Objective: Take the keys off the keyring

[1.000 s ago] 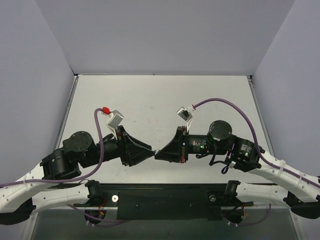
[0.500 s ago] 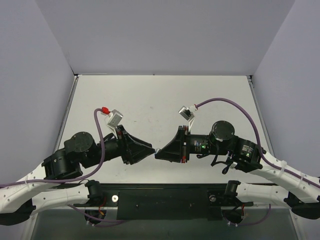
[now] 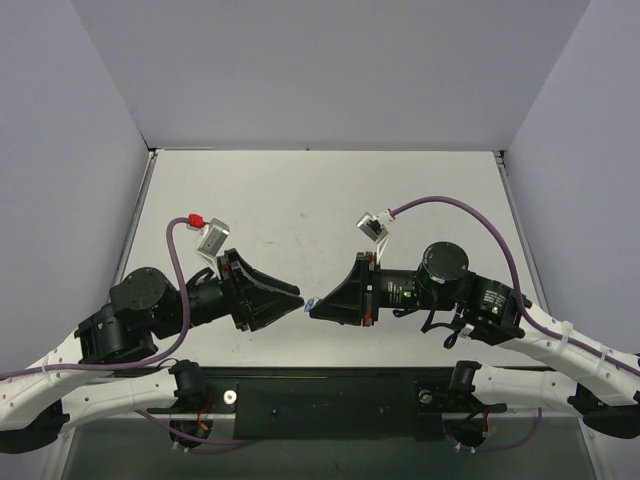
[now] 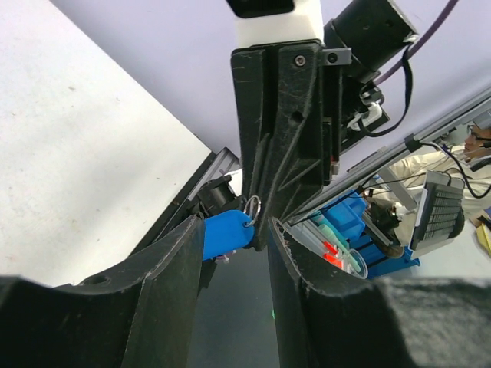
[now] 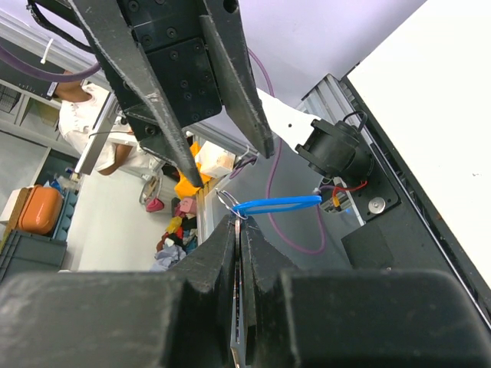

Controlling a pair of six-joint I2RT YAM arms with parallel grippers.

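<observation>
Black two-finger right gripper [image 5: 238,224] reaches in from the right, forearm low and nearly level, tips aimed left at the table's near-middle. Its fingers are pressed together w/ no gap, pinching the thin wire ring end of the bright-blue oval plastic keyring [image 5: 276,205]. Black left gripper [image 3: 298,296] comes in from the left, mirror-fashion, aimed right and a bit higher. Its fingers are spread apart and grip nothing; the right wrist view shows both tips just above the tag. The two grippers meet nearly tip to tip over the white tabletop [image 3: 300,200], close to its near edge, and the keyring is held in the air btw. them, off the surface.

In the right wrist view the tag is edge-on, long axis approx. level across the frame, ring end at the pinching tips, free end pointing away. The left wrist view shows its broad face; its far end is hidden behind one left finger [image 4: 153,291].

Top view gives only a blue speck. Whether any silver keys are on the ring loop can't be told. Both arms' rear links are cut off at the bottom corners.
</observation>
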